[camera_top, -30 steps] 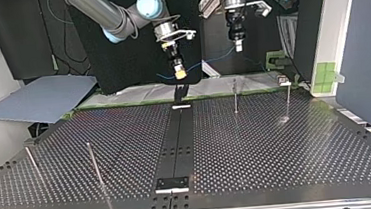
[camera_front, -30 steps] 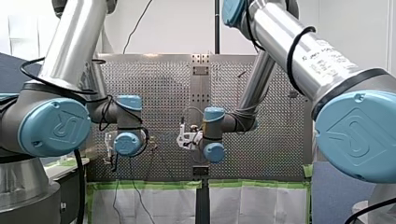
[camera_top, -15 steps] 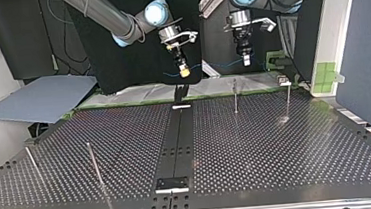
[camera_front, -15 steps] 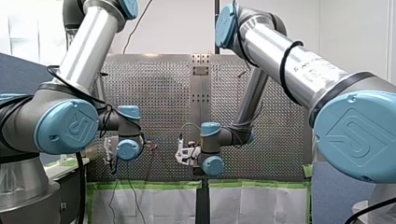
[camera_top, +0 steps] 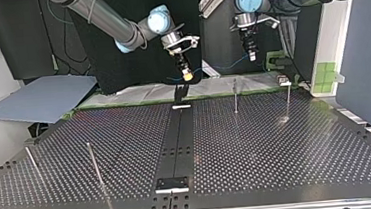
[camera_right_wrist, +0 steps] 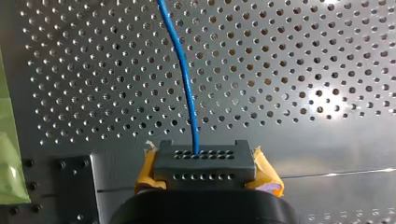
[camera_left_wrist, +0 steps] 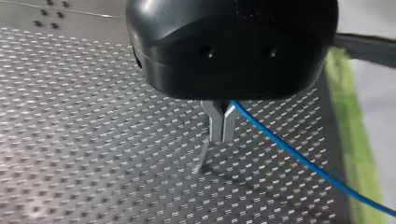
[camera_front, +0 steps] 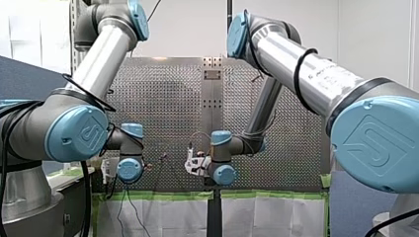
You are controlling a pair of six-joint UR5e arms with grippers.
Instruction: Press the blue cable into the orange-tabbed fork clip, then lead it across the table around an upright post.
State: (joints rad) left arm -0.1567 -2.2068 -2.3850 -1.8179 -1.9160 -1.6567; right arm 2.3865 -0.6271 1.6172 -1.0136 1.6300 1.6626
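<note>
Pinching the blue cable (camera_right_wrist: pixel 187 79) between their tips, my left fingers (camera_left_wrist: pixel 215 122) are closed; my right fingers (camera_right_wrist: pixel 266 172) stand apart, gripping the dark holed block the cable runs into.

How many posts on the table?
4, top view: outer left post, inner left post, near side; middle post, right post, by the far edge. None looks hidden.

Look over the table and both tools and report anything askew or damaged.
Nothing looks spilled or damaged. The thin blue cable spans between my left tool and my right tool. The two thin metal posts at the top view's left lean, unlike the far pair; that may be only the view.
</note>
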